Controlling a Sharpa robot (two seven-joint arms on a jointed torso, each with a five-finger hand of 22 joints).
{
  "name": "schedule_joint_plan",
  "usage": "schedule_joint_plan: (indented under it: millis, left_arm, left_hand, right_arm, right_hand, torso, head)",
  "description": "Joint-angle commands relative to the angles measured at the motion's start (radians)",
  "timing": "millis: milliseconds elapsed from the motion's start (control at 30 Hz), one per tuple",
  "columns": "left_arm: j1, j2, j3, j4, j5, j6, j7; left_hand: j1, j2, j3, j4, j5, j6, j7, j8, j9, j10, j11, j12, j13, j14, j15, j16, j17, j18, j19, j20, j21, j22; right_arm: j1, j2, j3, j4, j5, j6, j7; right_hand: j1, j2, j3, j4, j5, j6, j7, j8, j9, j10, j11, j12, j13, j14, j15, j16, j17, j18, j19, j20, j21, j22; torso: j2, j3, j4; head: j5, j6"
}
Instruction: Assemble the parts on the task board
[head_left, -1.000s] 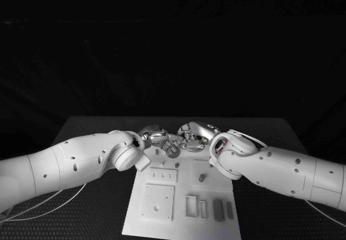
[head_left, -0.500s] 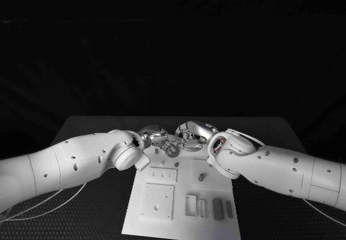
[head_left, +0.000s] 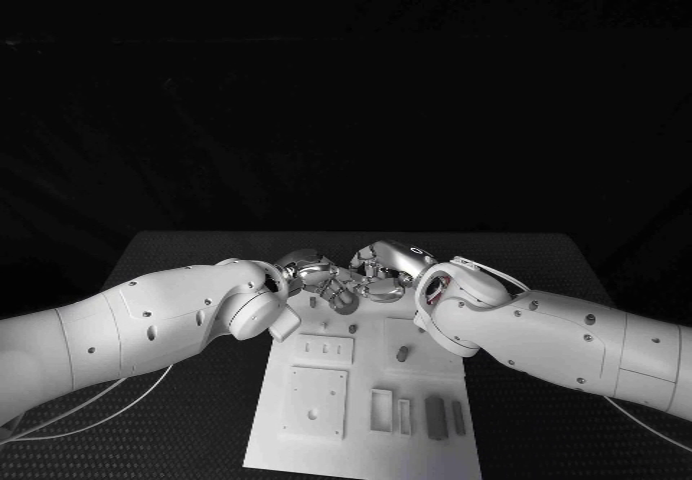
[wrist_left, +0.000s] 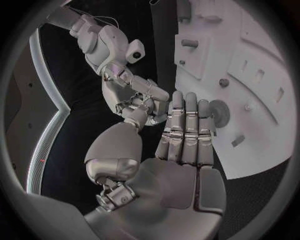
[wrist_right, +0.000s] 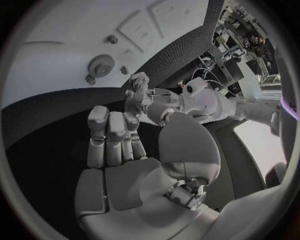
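Note:
The white task board (head_left: 361, 400) lies lengthwise on the black table. Both hands meet over its far end. My left hand (head_left: 315, 276) holds its fingers (wrist_left: 185, 127) straight and side by side above a grey gear (wrist_left: 220, 112) that sits on the board (wrist_left: 250, 65). Its thumb reaches toward my right hand (wrist_left: 128, 87). My right hand (head_left: 384, 271) hovers beside the board's far edge, its fingertips (wrist_right: 111, 122) curled and its thumb apart. I see nothing in either palm. The gear (wrist_right: 100, 65) and a small peg (wrist_right: 112, 39) stand on the board (wrist_right: 56, 55).
Nearer me, the board carries a small grey upright part (head_left: 402, 352), a square raised plate (head_left: 316, 400) and two grey blocks beside two empty holders. Black table mat (head_left: 188, 420) flanks the board on both sides, under my two arms.
My right hand has edged slightly toward my left hand. The left hand and the parts on the board stay as they were.

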Motion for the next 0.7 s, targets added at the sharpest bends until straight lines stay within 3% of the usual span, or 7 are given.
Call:
schedule_joint_plan:
  millis: [33, 133, 700]
  left_arm:
    - [0.002, 0.003, 0.003, 0.003, 0.007, 0.015, 0.023]
    - [0.002, -0.001, 0.003, 0.004, 0.007, 0.016, 0.022]
    - [0.000, -0.005, 0.003, 0.004, 0.003, 0.010, 0.021]
  left_hand:
    - [0.051, -0.012, 0.076, 0.023, -0.084, 0.015, 0.000, 0.006, -0.003, 0.013, 0.001, 0.005, 0.004, 0.004, -0.007, 0.006, -0.001, 0.004, 0.005, -0.004, 0.007, 0.013]
    - [0.072, -0.018, 0.149, 0.028, -0.089, 0.037, -0.008, 0.014, 0.001, 0.033, -0.006, 0.014, 0.015, 0.015, -0.012, 0.015, 0.002, 0.000, 0.008, -0.009, 0.012, 0.015]
    - [0.052, -0.009, 0.174, 0.029, -0.085, 0.061, -0.018, 0.025, 0.014, 0.056, -0.017, 0.028, 0.042, 0.032, -0.023, 0.040, 0.014, -0.008, 0.010, -0.019, 0.024, 0.017]
  right_arm:
    - [-0.002, 0.003, -0.001, -0.001, -0.007, 0.025, 0.010]
    - [-0.002, 0.003, -0.001, -0.004, -0.006, 0.027, 0.010]
    - [-0.002, 0.002, -0.002, -0.003, 0.006, 0.039, 0.015]
  right_hand:
    - [-0.008, 0.000, 0.005, 0.000, 0.001, 0.161, -0.012, 0.003, -0.001, -0.009, -0.009, -0.001, 0.001, 0.000, -0.008, 0.000, -0.001, 0.057, 0.007, -0.003, -0.001, 0.007]
    - [-0.008, 0.000, 0.005, 0.000, 0.002, 0.161, -0.012, 0.003, 0.000, -0.009, -0.009, -0.001, 0.001, 0.000, -0.008, -0.001, -0.001, 0.057, 0.007, -0.003, -0.001, 0.007]
    - [-0.010, 0.000, 0.007, 0.000, 0.002, 0.160, -0.012, 0.003, 0.000, -0.009, -0.009, -0.001, 0.001, 0.000, -0.008, -0.002, -0.001, 0.057, 0.007, -0.003, -0.002, 0.007]
  torso:
    - [0.000, -0.0002, 0.0003]
    - [0.000, -0.0002, 0.0009]
    - [0.000, -0.0001, 0.0000]
  head:
    - [-0.001, -0.001]
    - [-0.002, -0.001]
    - [-0.003, -0.001]
